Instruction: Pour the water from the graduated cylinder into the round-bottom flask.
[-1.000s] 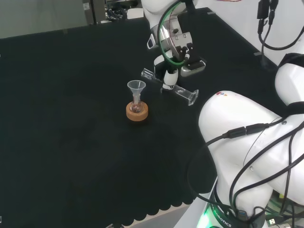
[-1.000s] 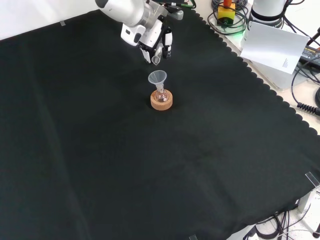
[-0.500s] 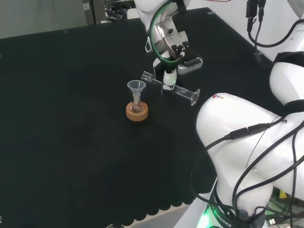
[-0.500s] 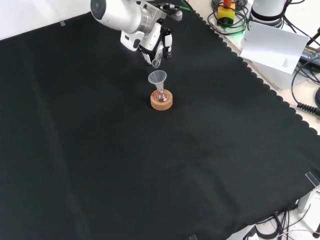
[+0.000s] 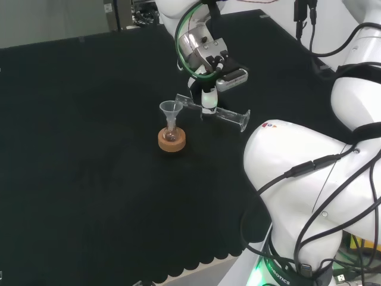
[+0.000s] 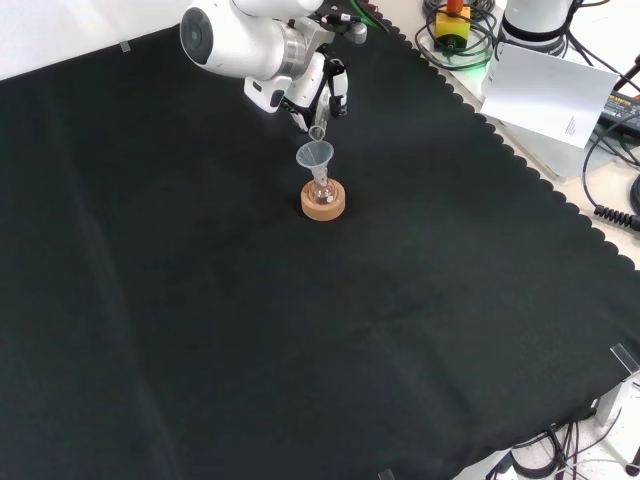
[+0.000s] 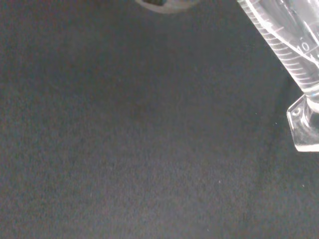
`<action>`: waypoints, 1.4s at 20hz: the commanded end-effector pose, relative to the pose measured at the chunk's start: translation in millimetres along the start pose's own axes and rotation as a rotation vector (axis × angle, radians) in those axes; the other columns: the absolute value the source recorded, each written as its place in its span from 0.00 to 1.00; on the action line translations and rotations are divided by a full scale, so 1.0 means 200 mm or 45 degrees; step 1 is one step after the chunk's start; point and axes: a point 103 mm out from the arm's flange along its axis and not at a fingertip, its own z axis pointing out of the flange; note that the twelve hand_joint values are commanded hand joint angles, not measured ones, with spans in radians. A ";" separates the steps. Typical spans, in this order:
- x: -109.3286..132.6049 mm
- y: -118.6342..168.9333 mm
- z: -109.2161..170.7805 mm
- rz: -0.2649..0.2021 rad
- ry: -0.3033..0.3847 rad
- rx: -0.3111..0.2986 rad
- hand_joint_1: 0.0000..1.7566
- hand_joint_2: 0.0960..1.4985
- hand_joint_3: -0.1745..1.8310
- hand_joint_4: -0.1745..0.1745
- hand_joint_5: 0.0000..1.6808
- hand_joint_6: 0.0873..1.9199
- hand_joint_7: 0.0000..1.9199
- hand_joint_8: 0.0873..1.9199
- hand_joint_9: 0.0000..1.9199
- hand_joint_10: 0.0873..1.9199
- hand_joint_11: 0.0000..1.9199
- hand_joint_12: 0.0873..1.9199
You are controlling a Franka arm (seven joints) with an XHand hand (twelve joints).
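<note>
A clear graduated cylinder (image 5: 221,112) lies almost level in the air, and the hand (image 5: 208,97) is shut on its middle. Its mouth reaches the rim of a clear funnel (image 5: 171,108), its foot points right in the head view. The funnel stands in the neck of a small round-bottom flask (image 5: 171,134) on a cork ring (image 5: 172,142). In the front view the hand (image 6: 318,95) hangs just above the funnel (image 6: 315,154), with the flask (image 6: 321,189) and cork ring (image 6: 324,205) below. The wrist view has the cylinder's marked wall (image 7: 294,45) and its foot (image 7: 305,125) close up.
The arm's big white links (image 5: 297,173) stand at the head view's right. The cloth's scalloped edge (image 6: 520,165) runs down the front view's right, with a white sheet (image 6: 550,92) and cables (image 6: 450,30) beyond it.
The hand has carried the cylinder left in the head view, lower in the front view. Its mouth has gone from behind the funnel to the funnel's rim.
</note>
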 end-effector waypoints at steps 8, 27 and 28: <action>0.03 -0.05 -0.02 0.079 -0.055 0.102 0.73 0.70 0.09 0.00 0.63 0.44 0.57 0.43 0.76 0.00 0.63 0.35; 0.06 -0.07 -0.07 0.157 -0.101 0.202 0.73 0.70 0.09 0.00 0.62 0.44 0.56 0.43 0.76 0.00 0.63 0.35; 0.06 -0.07 -0.08 0.161 -0.103 0.212 0.73 0.70 0.09 0.00 0.62 0.44 0.56 0.43 0.76 0.00 0.63 0.35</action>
